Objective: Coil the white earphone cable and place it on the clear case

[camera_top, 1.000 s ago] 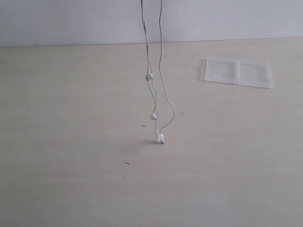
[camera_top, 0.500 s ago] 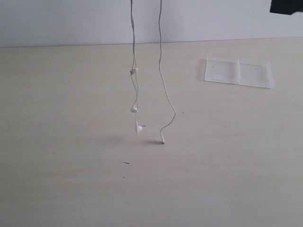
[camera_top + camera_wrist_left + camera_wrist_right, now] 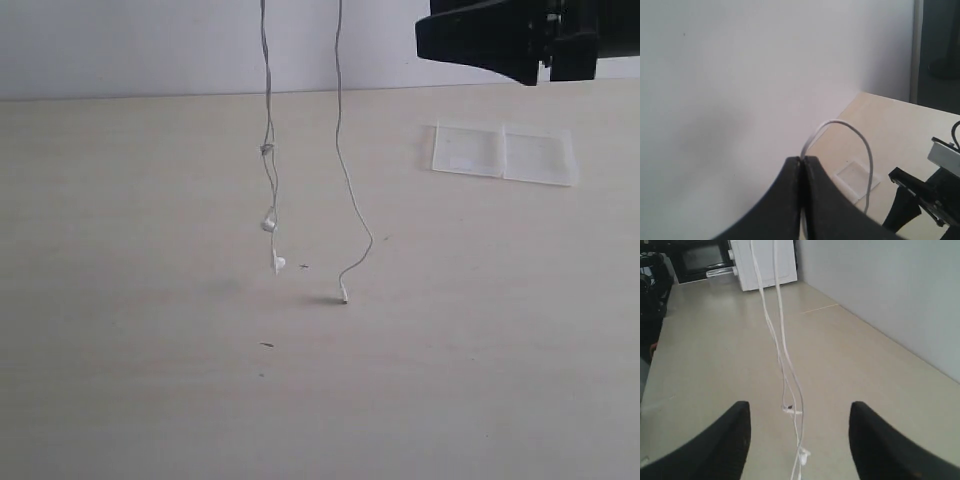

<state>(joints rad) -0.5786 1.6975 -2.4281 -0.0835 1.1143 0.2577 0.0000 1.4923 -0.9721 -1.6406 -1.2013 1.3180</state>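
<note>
Cable hangs from your left gripper; the case lies well apart from it, to the right.
Your left gripper has its jaws pressed shut on the cable, which loops out from between them. In the exterior view two strands drop from above the frame. The left one carries both earbuds, dangling above the tabletop. The right one ends in the plug, down at the tabletop, though you cannot tell whether it touches. Your right gripper has its jaws wide apart, gripping nothing; the strands hang ahead of it, framed between its fingers. The right arm sits at the top corner above the case, which lies flat near the tabletop's far edge.
</note>
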